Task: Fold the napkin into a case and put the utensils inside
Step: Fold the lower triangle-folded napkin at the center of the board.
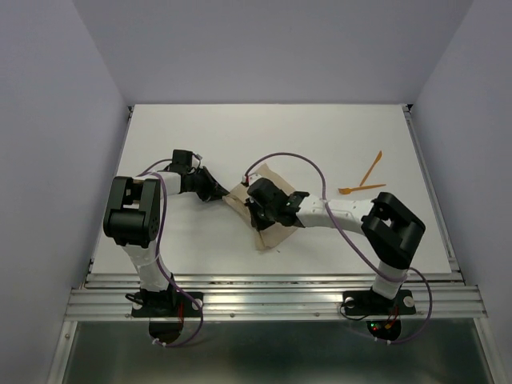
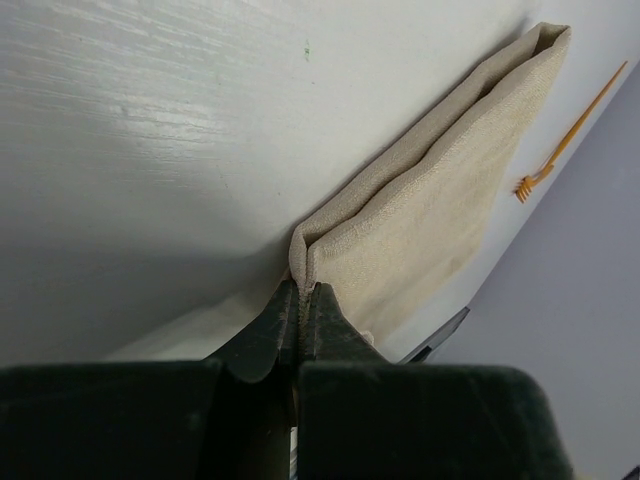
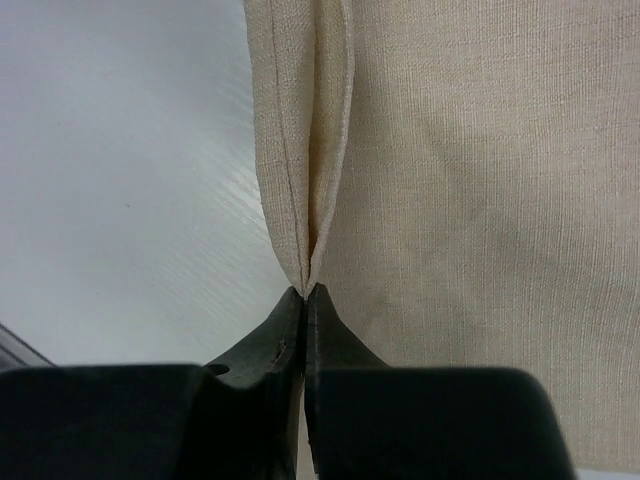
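The tan-beige napkin (image 1: pixel 272 232) lies folded in layers at the table's middle, partly hidden under my right arm. My left gripper (image 1: pixel 222 192) is shut on the napkin's left corner; in the left wrist view the cloth (image 2: pixel 430 200) runs away from the pinched jaws (image 2: pixel 300 292). My right gripper (image 1: pixel 254 210) is shut on a folded hem of the napkin (image 3: pixel 480 180), its jaws (image 3: pixel 304 292) pinching the edge. Two orange utensils lie together at the right: one slanted (image 1: pixel 370 169), one with a broad end (image 1: pixel 360 190). An orange fork (image 2: pixel 570 135) shows in the left wrist view.
The white table (image 1: pixel 200 136) has a metal rail along its near edge (image 1: pixel 272 300) and side rails. Purple cables (image 1: pixel 304 164) loop over both arms. Grey walls enclose the table on three sides.
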### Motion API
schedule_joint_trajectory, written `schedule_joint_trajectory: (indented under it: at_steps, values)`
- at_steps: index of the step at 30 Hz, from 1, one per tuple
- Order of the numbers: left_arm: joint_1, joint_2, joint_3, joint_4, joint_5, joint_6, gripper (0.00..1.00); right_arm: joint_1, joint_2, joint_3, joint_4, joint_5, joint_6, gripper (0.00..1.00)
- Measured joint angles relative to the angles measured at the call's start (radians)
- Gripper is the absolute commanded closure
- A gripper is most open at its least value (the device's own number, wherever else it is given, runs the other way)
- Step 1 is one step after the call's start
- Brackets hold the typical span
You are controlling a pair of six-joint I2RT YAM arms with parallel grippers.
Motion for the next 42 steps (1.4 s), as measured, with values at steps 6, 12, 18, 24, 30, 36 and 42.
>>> schedule_joint_trajectory:
  at_steps: [6,12,18,24,30,36,42]
  values:
    - [0.0,0.0,0.027,-0.027,-0.003,0.013,1.0,-0.146,-0.005,0.0,0.013,-0.326,-0.005,0.99]
    - [0.0,0.0,0.053,-0.057,-0.01,0.025,1.0,-0.264,0.07,0.035,0.021,-0.677,-0.021,0.99]
    - [-0.002,0.0,0.063,-0.098,-0.008,0.032,1.0,-0.282,0.161,0.069,0.021,-0.878,-0.065,0.95]
    - [-0.008,0.0,0.07,-0.138,-0.01,0.043,1.0,-0.314,0.198,0.069,0.019,-0.97,-0.086,0.95]
    - [-0.008,0.0,0.09,-0.158,-0.017,0.056,1.0,-0.346,0.206,0.069,0.02,-0.991,-0.091,0.91]
    - [-0.006,0.0,0.116,-0.179,-0.032,0.069,1.0,-0.352,0.206,0.067,0.014,-0.978,-0.095,0.71]
    - [-0.006,0.0,0.127,-0.179,-0.043,0.076,1.0,-0.354,0.206,0.064,0.003,-0.944,-0.093,0.62]
